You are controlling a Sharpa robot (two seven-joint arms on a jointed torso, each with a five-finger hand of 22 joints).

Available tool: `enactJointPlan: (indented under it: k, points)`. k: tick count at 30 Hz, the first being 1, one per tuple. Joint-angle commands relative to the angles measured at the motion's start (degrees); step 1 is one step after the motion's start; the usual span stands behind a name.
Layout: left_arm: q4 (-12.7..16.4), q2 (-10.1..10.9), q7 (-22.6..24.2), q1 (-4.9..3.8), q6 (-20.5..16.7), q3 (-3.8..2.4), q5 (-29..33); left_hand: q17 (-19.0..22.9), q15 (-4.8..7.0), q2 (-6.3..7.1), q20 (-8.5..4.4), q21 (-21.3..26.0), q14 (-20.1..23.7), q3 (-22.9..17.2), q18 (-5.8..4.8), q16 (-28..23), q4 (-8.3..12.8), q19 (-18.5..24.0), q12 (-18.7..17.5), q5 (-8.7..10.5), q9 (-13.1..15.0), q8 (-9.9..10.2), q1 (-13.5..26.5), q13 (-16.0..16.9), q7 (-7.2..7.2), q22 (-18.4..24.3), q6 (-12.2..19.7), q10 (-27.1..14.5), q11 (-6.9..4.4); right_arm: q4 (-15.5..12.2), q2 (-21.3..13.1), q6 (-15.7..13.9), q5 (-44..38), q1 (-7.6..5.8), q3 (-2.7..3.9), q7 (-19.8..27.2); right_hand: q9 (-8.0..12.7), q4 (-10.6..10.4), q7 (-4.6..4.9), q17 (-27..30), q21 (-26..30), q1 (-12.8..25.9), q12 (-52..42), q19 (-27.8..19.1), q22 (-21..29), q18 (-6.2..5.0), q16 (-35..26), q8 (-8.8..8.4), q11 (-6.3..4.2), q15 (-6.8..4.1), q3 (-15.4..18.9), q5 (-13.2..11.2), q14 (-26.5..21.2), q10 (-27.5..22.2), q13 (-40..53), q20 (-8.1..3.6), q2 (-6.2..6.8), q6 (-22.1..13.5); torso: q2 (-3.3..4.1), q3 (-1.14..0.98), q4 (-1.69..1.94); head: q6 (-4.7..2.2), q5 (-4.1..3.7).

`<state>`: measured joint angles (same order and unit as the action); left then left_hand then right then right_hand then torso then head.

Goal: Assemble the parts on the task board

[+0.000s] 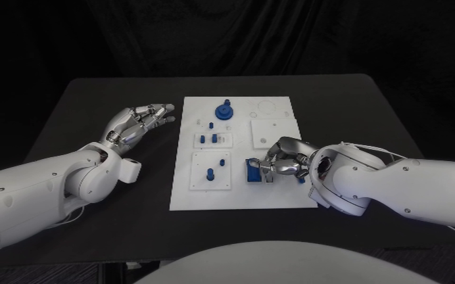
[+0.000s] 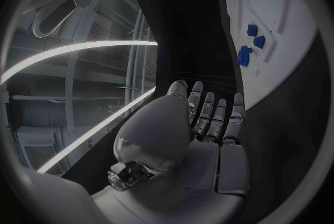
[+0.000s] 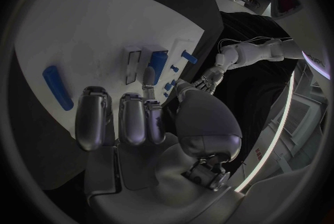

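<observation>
Black table bears white task board (image 1: 285, 198); right hand (image 1: 285, 158) hovers over blue part (image 1: 254, 171), left hand (image 1: 141, 122) spread.

Left hand (image 1: 139, 123) is hovering over bare table (image 1: 104, 110), fingertips just short of the board (image 1: 242, 200) edge. Right hand (image 1: 285, 159) is crowding the blue block (image 1: 254, 171) at its fingertips; blue knob (image 1: 225, 111) is standing well beyond.

A black table (image 1: 114, 103) stands before a dark, pleated curtain (image 1: 237, 21) that hangs across the whole wall behind it.
</observation>
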<state>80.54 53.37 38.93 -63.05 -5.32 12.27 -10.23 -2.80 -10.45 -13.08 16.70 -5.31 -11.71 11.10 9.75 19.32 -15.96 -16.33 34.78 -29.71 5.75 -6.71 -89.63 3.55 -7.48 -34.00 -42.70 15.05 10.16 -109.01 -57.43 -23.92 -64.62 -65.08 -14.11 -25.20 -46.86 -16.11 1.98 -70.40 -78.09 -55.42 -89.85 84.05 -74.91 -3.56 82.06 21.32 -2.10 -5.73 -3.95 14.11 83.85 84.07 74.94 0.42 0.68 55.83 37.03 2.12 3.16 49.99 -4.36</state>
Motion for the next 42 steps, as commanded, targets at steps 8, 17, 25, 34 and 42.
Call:
enactJointPlan:
  k: [8, 17, 25, 34, 42]
  points:
    - [0.2, 0.2, 4.5, 0.17, 0.4, -0.06, 0.2, -0.1, -0.06, 0.08, 0.05, -0.3, -0.6, -0.4, -0.29, 0.3, -0.1, -0.5, 0.3, -0.42, 0.0, -0.3, -0.6, 0.1, -0.42, -0.1, 0.2, 0.1, 0.45, -3.5, -5.4, 0.8, -6.5, -4.49, 0.03, -0.5, -0.9, -0.1, 0.02, -0.1, -0.5, -1.9, -0.2, 2.0, -11.4, 0.77, 0.4, 1.14, -0.03, 0.03, 1.1, 1.3, 3.0, 5.9, 15.1, 0.2, 0.05, -1.2, 0.03, -0.01, 0.03, 0.01, -0.01]
    - [0.2, 0.1, 4.4, 0.18, 0.1, -0.05, 0.3, -0.1, -0.09, 0.22, 0.05, -0.3, -0.7, -0.4, -0.31, 0.4, -0.1, -0.6, 0.3, -0.46, 0.0, -0.3, -0.7, 0.1, -0.46, -0.1, 0.1, 0.3, 0.49, -4.0, -10.3, 9.9, -14.0, -7.55, -0.13, -9.2, -0.3, -0.2, 0.08, 0.0, -0.7, -3.5, -0.2, 2.1, -11.5, 0.83, 0.4, 1.36, 0.02, 0.08, 2.5, 9.6, 3.0, 5.9, 15.1, 0.24, 0.41, -1.7, -0.05, 0.06, 0.1, 0.01, -0.33]
    - [0.2, 0.1, 4.4, 0.18, 0.2, -0.05, 0.3, -0.1, -0.11, 0.3, 0.05, -0.4, -0.8, -0.4, -0.33, 0.5, -0.2, -0.7, 0.3, -0.5, 0.0, -0.4, -0.8, 0.1, -0.47, 0.0, 0.0, 0.3, 0.51, -3.7, -11.7, 13.6, -19.6, -6.44, -0.2, -13.9, 0.2, -0.2, 0.14, 0.7, -0.4, -3.9, -0.2, 2.0, -11.4, 0.76, 0.1, 1.0, 0.08, 0.12, 2.8, 10.3, 2.8, 5.9, 15.1, 0.27, 0.76, -1.7, -0.04, 0.22, 0.08, 0.01, -0.34]
    - [0.2, 0.1, 4.3, 0.18, 0.3, -0.05, 0.3, -0.1, -0.13, 0.36, 0.05, -0.4, -0.9, -0.4, -0.34, 0.5, -0.2, -0.8, 0.3, -0.57, 0.0, -0.4, -0.8, 0.1, -0.47, 0.0, 0.0, 0.4, 0.53, -3.2, -12.0, 12.3, -24.2, -3.75, -0.22, -13.4, 0.6, -0.2, -0.06, 0.2, -0.9, -4.6, -0.2, 2.1, -11.5, 0.87, 0.3, 1.04, -0.08, 0.03, 2.9, 11.2, 2.9, 5.9, 15.1, 0.24, 0.85, -0.7, 0.15, -0.02, 0.03, 0.01, -0.47]
    - [0.1, 0.1, 4.2, 0.18, 0.4, -0.05, 0.2, -0.1, -0.15, 0.4, 0.04, -0.4, -0.9, -0.4, -0.36, 0.5, -0.1, -0.8, 0.3, -0.66, 0.0, -0.4, -0.9, 0.1, -0.48, 0.0, 0.0, 0.4, 0.54, -2.8, -11.1, 12.2, -25.2, -2.5, -0.22, -13.3, 0.6, -0.2, -0.09, 0.3, -0.8, -4.6, -0.2, 2.1, -11.5, 0.86, 0.2, 1.04, -0.1, 0.01, 2.9, 11.2, 2.9, 5.9, 15.1, 0.23, 0.85, -0.6, 0.04, 0.01, -0.03, 0.01, -0.49]
